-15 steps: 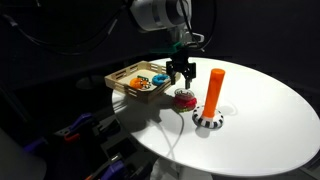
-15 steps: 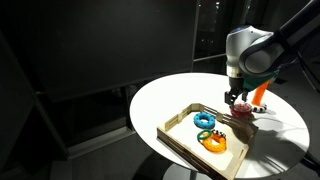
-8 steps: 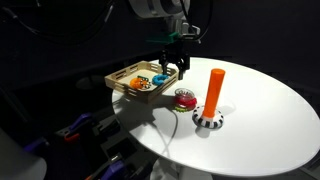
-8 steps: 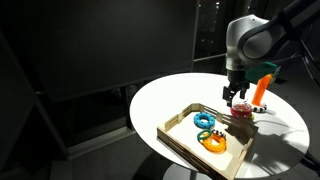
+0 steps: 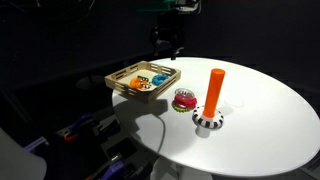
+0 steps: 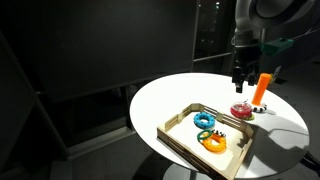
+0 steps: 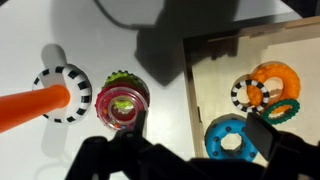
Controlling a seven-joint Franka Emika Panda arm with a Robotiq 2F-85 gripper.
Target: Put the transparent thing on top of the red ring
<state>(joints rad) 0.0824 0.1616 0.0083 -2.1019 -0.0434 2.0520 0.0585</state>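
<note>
In an exterior view, the gripper (image 5: 168, 46) hangs high above the round white table (image 5: 262, 132), over the gap between the wooden tray (image 5: 118, 85) and the red ring (image 5: 184, 100). It is dark against a dark background, so from here we cannot tell how its jaws stand. The red ring lies flat on a yellow-green ring just beside the striped base of the upright orange peg (image 5: 215, 90), on the tray side. Its top has a pale sheen, but it is too small here for us to make out more.

In an exterior view from another side, the gripper (image 6: 240, 80) hangs above the red ring (image 6: 242, 111) and well clear of it, with the orange peg (image 6: 262, 88) standing just behind. In the tray (image 6: 176, 114) we see a blue ring (image 6: 204, 120) and an orange ring (image 6: 213, 142).

In the wrist view we look straight down. The gripper (image 7: 190, 165) is a dark shape along the lower edge, its two fingers (image 7: 100, 158) spread wide with nothing between them. The transparent thing (image 7: 122, 104) sits on top of the red ring (image 7: 102, 100), glinting over its middle, and a greenish edge shows along one side of the ring. The peg's black-and-white base (image 7: 62, 93) is just beside the ring.
</note>
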